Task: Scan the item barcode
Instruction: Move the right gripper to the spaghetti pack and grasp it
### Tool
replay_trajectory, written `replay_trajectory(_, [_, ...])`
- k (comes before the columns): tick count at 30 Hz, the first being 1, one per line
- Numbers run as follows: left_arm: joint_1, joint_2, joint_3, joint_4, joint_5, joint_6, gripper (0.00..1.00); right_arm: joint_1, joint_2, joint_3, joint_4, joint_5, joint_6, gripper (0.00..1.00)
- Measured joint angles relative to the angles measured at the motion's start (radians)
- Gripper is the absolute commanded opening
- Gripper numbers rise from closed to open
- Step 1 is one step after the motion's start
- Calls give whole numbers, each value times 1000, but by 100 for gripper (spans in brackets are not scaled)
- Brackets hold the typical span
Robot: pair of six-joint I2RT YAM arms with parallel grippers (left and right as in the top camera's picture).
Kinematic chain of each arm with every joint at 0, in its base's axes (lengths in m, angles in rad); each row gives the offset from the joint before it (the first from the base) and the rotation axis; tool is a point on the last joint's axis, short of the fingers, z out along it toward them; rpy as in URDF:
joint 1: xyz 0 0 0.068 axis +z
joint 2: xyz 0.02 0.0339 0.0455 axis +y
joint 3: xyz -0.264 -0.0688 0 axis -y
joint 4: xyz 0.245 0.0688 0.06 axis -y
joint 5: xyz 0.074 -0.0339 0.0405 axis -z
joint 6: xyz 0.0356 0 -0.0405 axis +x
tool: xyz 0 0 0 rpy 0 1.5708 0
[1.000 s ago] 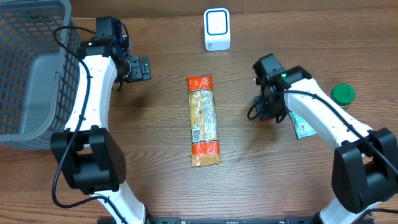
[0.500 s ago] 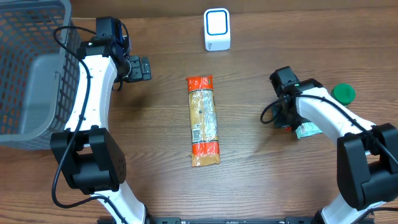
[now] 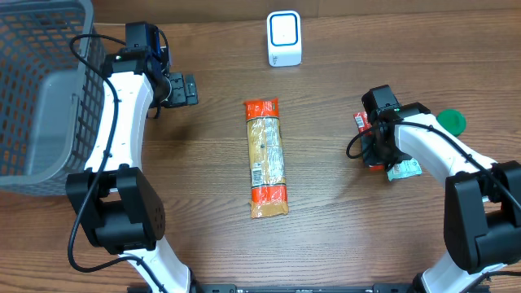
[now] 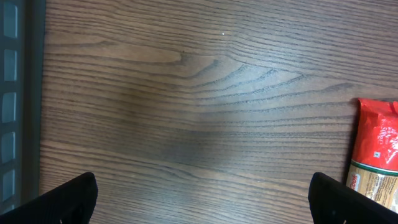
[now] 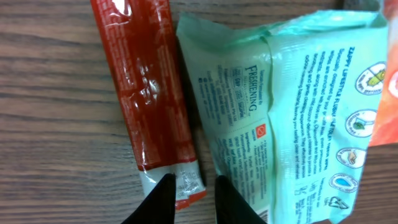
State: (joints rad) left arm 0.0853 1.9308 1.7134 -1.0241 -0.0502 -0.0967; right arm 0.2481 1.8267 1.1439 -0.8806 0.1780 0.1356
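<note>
A long pasta packet (image 3: 267, 157) with red ends lies mid-table, its barcode label facing up; its corner shows in the left wrist view (image 4: 376, 155). The white scanner (image 3: 284, 38) stands at the back. My left gripper (image 3: 181, 89) hovers wide open over bare wood (image 4: 205, 196). My right gripper (image 3: 374, 156) hangs over the sealed end of a slim red packet (image 5: 143, 87), which lies flat beside a mint-green wipes packet (image 5: 292, 112). Its jaws (image 5: 194, 194) stand a narrow gap apart, and the packet's end shows between them.
A grey wire basket (image 3: 41, 89) fills the far left. A green round lid (image 3: 449, 122) lies at the right edge, just behind the wipes packet (image 3: 404, 169). The red packet (image 3: 361, 122) pokes out beside my right wrist.
My right arm carried the red packet to the right, down beside the wipes packet, and its jaws have parted slightly. The left arm and pasta packet have not moved.
</note>
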Motion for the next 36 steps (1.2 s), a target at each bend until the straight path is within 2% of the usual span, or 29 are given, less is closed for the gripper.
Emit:
replay_trajectory(9, [0,0,0,0,0,0,100,0,0,66,-76,-39,-5,30])
replay_trajectory(12, [0,0,0,0,0,0,100,0,0,113,-50,-141,-5,42])
replay_trajectory(15, [0,0,0,0,0,0,100,0,0,121,-24,-273,-6,48])
replay_trajectory(20, [0,0,0,0,0,0,100,13,0,120,50,-477,42,49])
replay_trajectory(22, [0,0,0,0,0,0,100,34,0,117,70,-509,67,50])
replay_trajectory(24, [0,0,0,0,0,0,100,72,0,110,104,-533,102,61])
replay_trajectory(25, [0,0,0,0,0,0,100,100,0,105,122,-539,126,63])
replay_trajectory(31, [0,0,0,0,0,0,100,267,0,81,221,-465,271,66])
replay_trajectory(32, [0,0,0,0,0,0,100,305,0,76,237,-425,304,73])
replay_trajectory(33, [0,0,0,0,0,0,100,336,0,73,250,-387,330,100])
replay_trajectory(36, [0,0,0,0,0,0,100,441,1,69,282,-258,371,100])
